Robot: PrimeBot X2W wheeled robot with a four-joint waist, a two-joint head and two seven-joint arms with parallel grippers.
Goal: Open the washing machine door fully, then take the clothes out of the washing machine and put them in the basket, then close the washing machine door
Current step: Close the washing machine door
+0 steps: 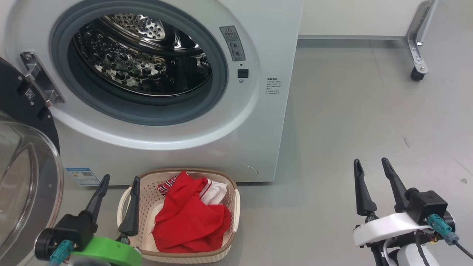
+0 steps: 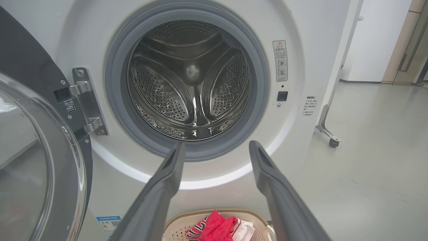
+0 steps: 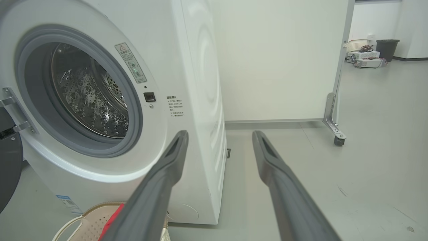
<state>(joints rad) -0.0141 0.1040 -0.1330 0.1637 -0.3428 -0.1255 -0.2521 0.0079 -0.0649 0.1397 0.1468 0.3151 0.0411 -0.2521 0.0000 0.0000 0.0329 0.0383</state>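
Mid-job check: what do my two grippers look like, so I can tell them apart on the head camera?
Both have two long, tapering dark fingers on a black block with a teal plug. The left gripper is mounted on a bright green bracket; the right gripper on a white bracket, with a black cable trailing from its plug.

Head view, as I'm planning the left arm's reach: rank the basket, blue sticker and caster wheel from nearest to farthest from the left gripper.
From the left gripper:
1. Basket, right beside it.
2. Blue sticker, ahead, low on the washing machine.
3. Caster wheel, far right, at the back.
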